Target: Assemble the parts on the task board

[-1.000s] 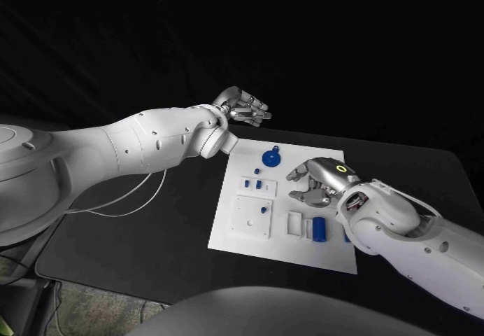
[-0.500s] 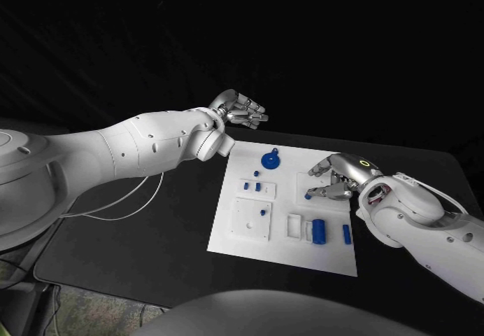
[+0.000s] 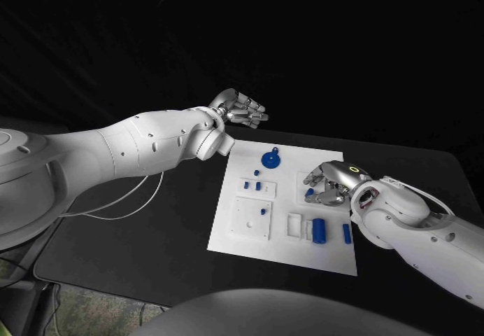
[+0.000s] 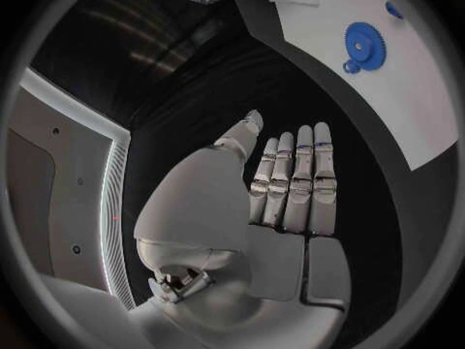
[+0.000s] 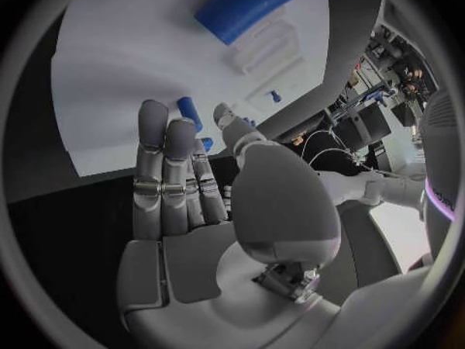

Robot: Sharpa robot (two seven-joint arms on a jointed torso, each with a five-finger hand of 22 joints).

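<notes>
The white task board (image 3: 287,248) lies mid-table with blue parts on it: a gear (image 3: 271,158) at its far end, small pegs (image 3: 252,185), a cylinder (image 3: 319,230) and a short bar (image 3: 346,234). My right hand (image 3: 328,183) hovers over the board's middle-right, fingers pointing down beside a small blue peg (image 3: 308,192). In the right wrist view the right hand's fingers (image 5: 165,171) are straight and hold nothing, with a peg (image 5: 186,112) just past the tips and the cylinder (image 5: 242,8) beyond. My left hand (image 3: 238,110) is raised off the board's far left corner; the left hand (image 4: 291,186) is flat and empty.
A white square plate (image 3: 250,214) with a blue peg (image 3: 263,208) sits at the board's near left. A white slotted block (image 3: 294,225) stands next to the cylinder. The black table (image 3: 131,238) spreads to both sides. A loose white cable (image 3: 131,199) hangs under the left arm.
My right hand, which had drawn off toward the board's right edge half a second ago, has come back left over the small peg. The left hand has stayed still.
</notes>
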